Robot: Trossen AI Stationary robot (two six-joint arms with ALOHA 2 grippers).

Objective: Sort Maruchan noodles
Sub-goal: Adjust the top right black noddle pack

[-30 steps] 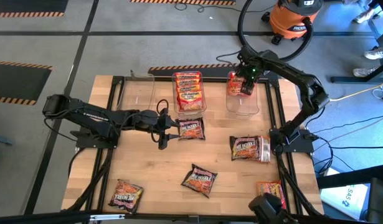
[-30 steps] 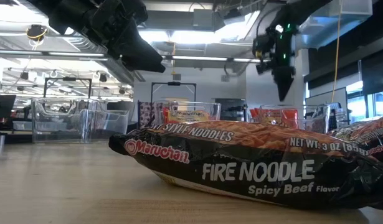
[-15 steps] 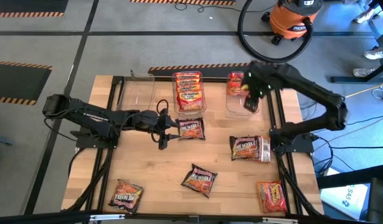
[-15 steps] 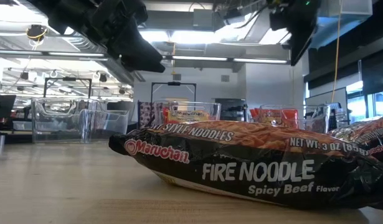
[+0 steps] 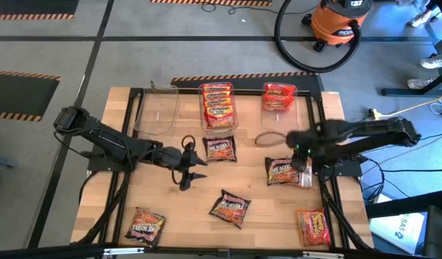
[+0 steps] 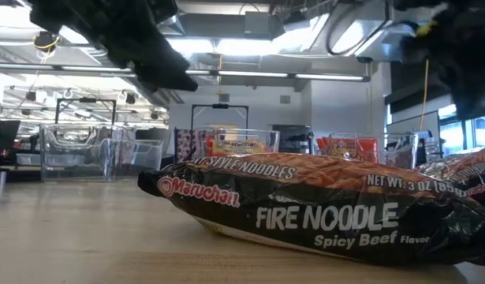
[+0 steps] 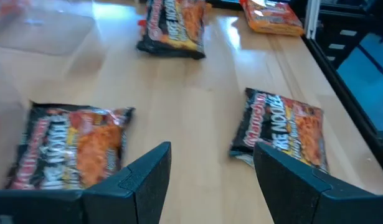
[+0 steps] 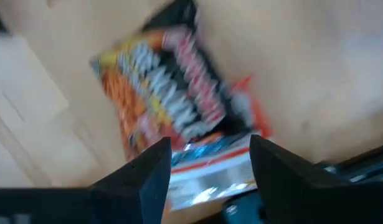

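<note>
Several Maruchan noodle packets lie flat on the wooden table: dark ones at the middle (image 5: 221, 149), the near middle (image 5: 230, 207), the near left (image 5: 145, 224) and the right (image 5: 289, 171), and an orange-red one (image 5: 312, 226) at the near right. My left gripper (image 5: 188, 170) is open above the table, just left of the middle packet (image 7: 70, 146). My right gripper (image 5: 300, 153) is open and points down over the right packet (image 8: 172, 106), apart from it.
Three clear tubs stand along the far edge: the left one (image 5: 157, 108) holds nothing visible, the middle one (image 5: 218, 106) holds several packets, and the right one (image 5: 279, 101) holds red packets. Bare wood lies between the packets. A black frame (image 5: 323, 194) borders the table.
My right gripper has swung from over the far right tub toward the near edge and now hangs above the right dark packet, still open. My left gripper has shifted a little toward the near edge, away from the middle packet. No packet has moved.
</note>
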